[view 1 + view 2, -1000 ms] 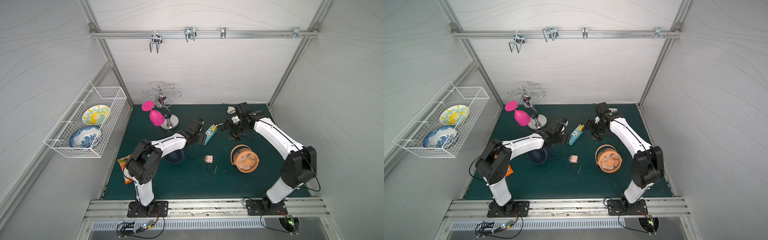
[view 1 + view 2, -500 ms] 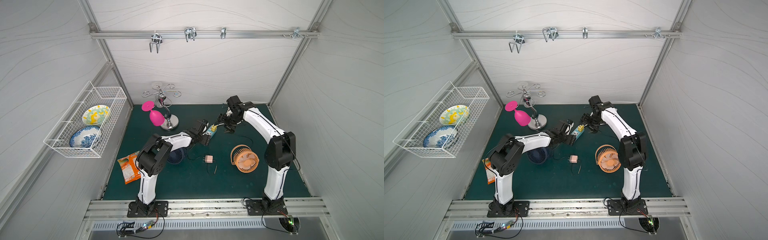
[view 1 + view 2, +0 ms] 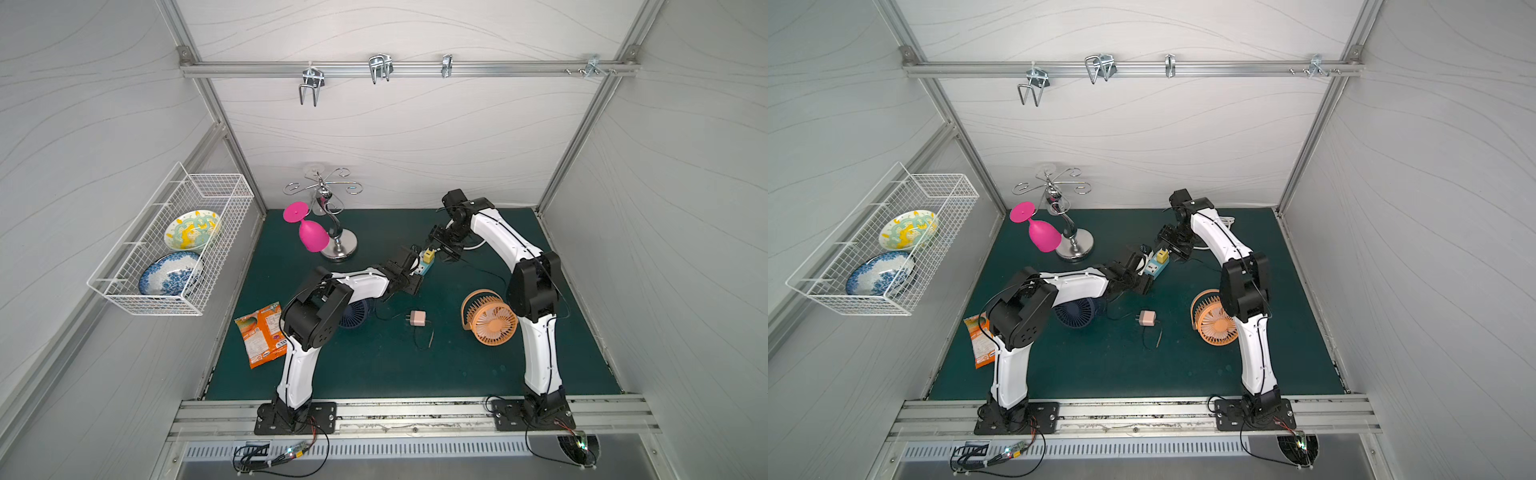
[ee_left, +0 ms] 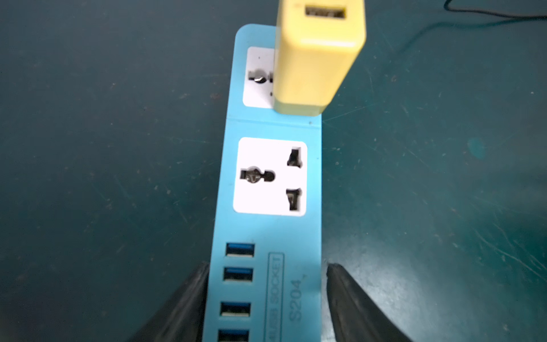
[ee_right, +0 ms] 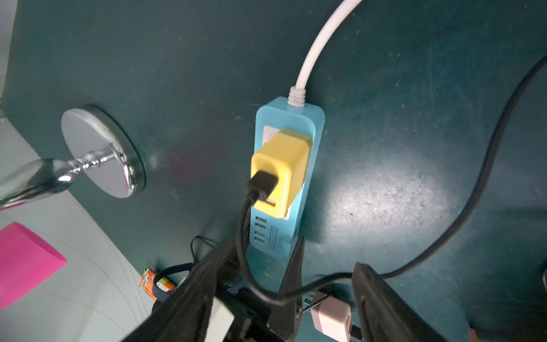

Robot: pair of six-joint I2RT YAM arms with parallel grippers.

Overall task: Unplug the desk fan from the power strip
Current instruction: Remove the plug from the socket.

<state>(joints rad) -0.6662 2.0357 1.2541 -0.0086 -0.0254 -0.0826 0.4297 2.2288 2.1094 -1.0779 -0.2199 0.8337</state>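
Note:
The light-blue power strip [image 3: 424, 269] [image 3: 1155, 270] lies mid-mat. A yellow adapter [image 4: 316, 59] [image 5: 281, 165] stands in its far socket, with a black USB plug [image 5: 262, 182] in the adapter. The plug's thin black cable runs off toward the orange desk fan [image 3: 490, 318]. My left gripper [image 4: 266, 266] [image 3: 415, 277] is shut on the strip's USB end, a finger on each long side. My right gripper [image 5: 284, 266] [image 3: 442, 249] hovers open just above the adapter, and the black cable crosses between its fingers.
A navy fan [image 3: 353, 313] sits under my left forearm. Its pink adapter [image 3: 417, 319] lies loose on the mat. A chrome glass stand [image 3: 338, 249] holds a pink glass [image 3: 311, 237] at the back left. A snack packet [image 3: 262, 334] and a wall basket [image 3: 174, 249] lie left. The white cord [image 5: 313, 53] trails back.
My left gripper slid onto the strip's USB end and its jaws closed in. My right arm swung left and brought its gripper over the yellow adapter.

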